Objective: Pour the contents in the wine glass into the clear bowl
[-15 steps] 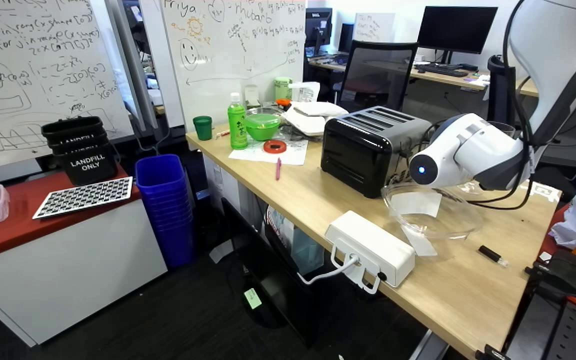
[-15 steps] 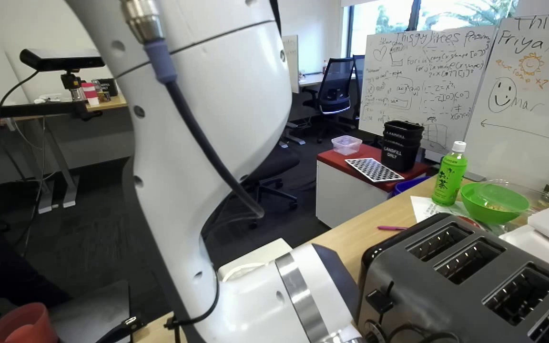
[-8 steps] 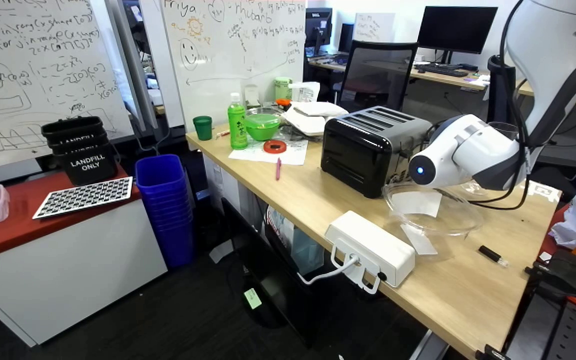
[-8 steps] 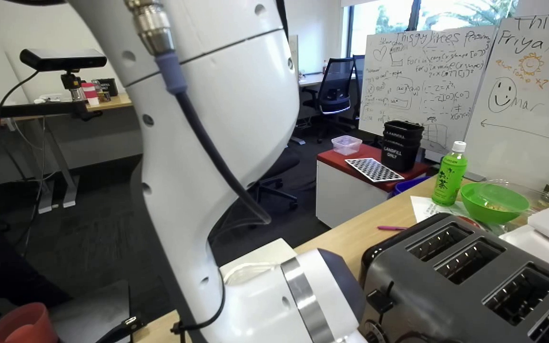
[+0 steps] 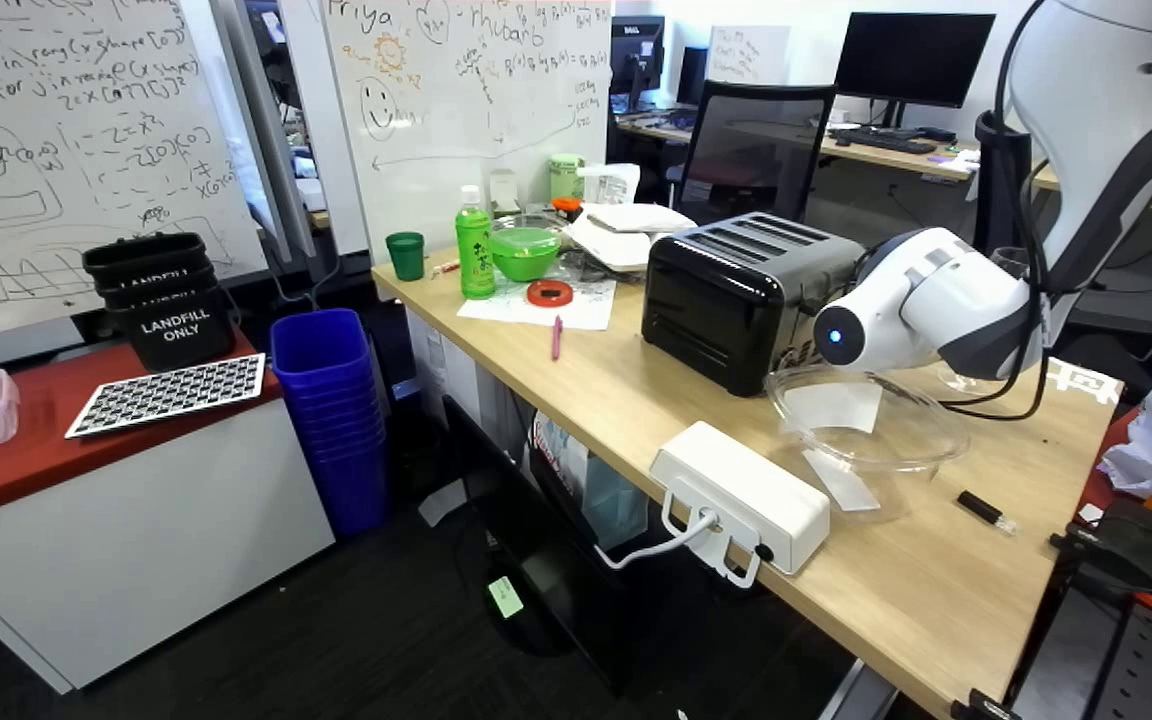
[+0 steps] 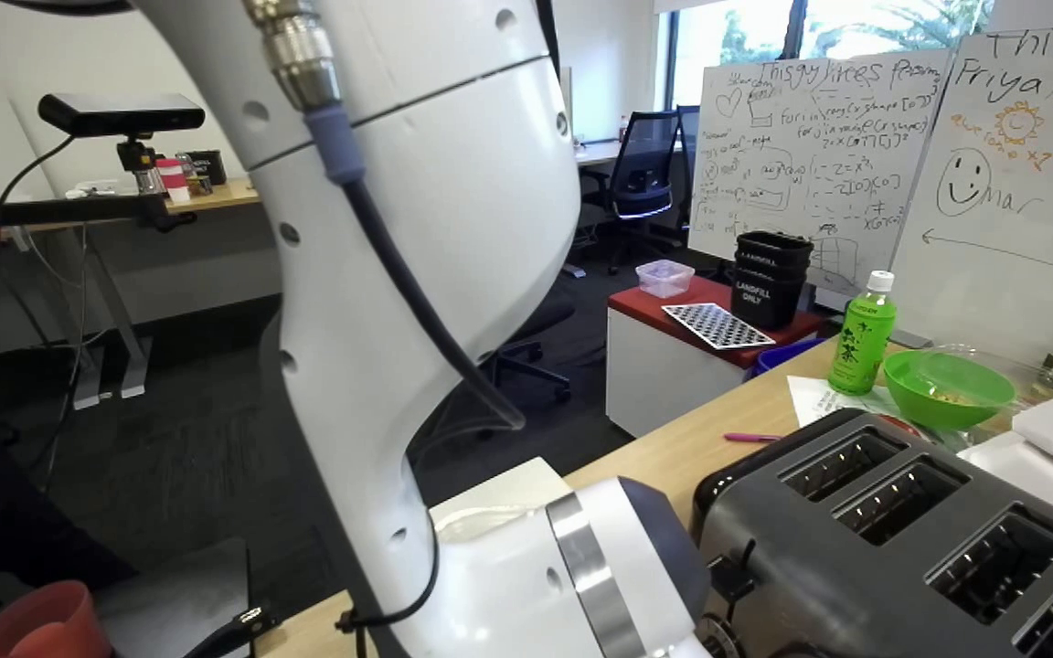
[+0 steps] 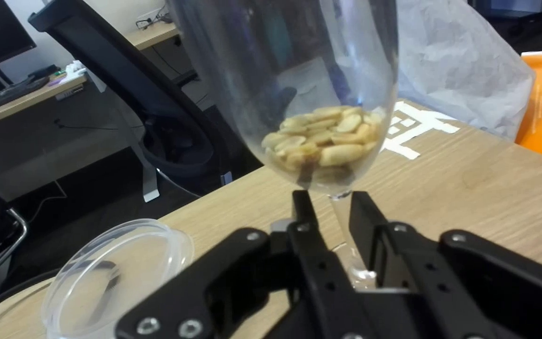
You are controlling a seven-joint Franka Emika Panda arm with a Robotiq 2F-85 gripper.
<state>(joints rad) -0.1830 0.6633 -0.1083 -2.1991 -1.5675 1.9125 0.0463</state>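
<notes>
The wine glass [image 7: 299, 70] stands upright and large in the wrist view, with peanuts [image 7: 322, 136] in the bottom of its cup. My gripper [image 7: 331, 194] has its fingers on either side of the stem, just below the cup. A gap shows between the left finger and the stem; the right finger is very near it. In an exterior view, the glass's rim [image 5: 1011, 262] peeks out behind the arm, while the hand hides most of the rest. The clear bowl [image 5: 921, 425] rests on the table in front of the hand there. Both exterior views hide my fingers.
A black toaster [image 5: 711, 310] is close to the hand. Near the table edge lie a white box-shaped device [image 5: 741, 495] and a black marker [image 5: 981, 507]. Left of the glass in the wrist view is a clear round container [image 7: 120, 278], with a black cable beside it.
The arm has shifted slightly, leftward in an exterior view that shows the whole table and rightward in the close view past the toaster. More of the table behind the hand shows.
</notes>
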